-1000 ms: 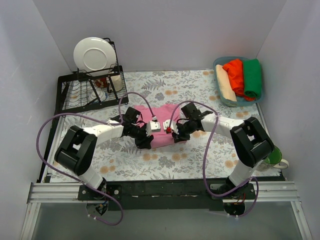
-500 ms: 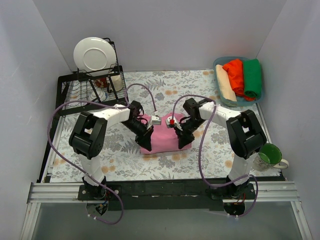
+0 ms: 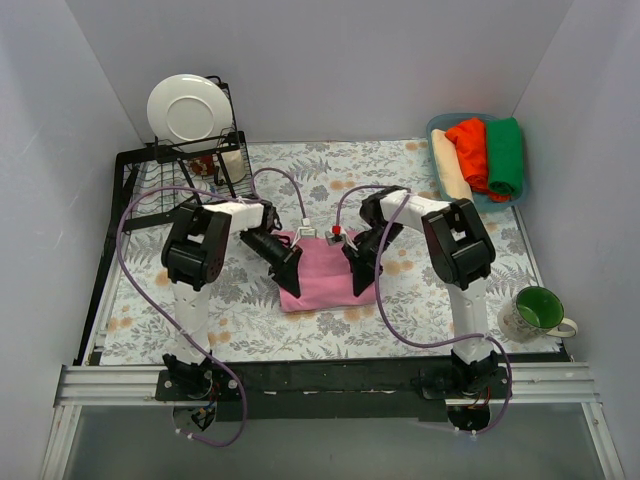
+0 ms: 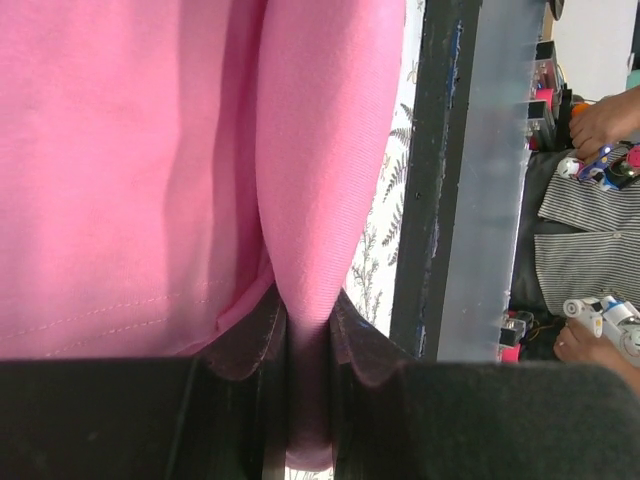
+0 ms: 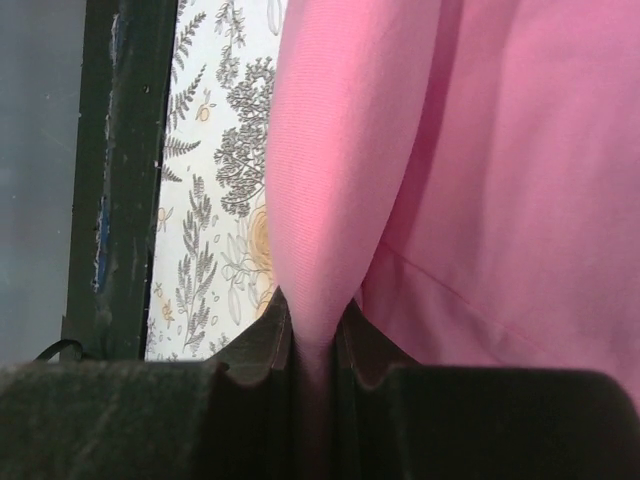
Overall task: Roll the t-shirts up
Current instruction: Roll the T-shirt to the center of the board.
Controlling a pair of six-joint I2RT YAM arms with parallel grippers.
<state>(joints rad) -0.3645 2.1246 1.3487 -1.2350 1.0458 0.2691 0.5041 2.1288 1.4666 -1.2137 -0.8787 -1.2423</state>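
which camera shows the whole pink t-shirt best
The top external view: nearly the whole folded pink t-shirt shows there. The left wrist view shows only a fold pinched in the left pincer; the right wrist view, the same in the right pincer.

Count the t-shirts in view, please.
4. Pink tee at centre, pinched by left gripper and right gripper; cream tee, orange-red tee and green tee rolled side by side in the bin, far right. Others may hide beneath.

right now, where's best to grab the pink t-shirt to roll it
Take the rounded fold along the near edge of the pink t-shirt, one end each, coming from the sides. That fold stands thick enough to pinch; the left tool and right tool are shut on it there.
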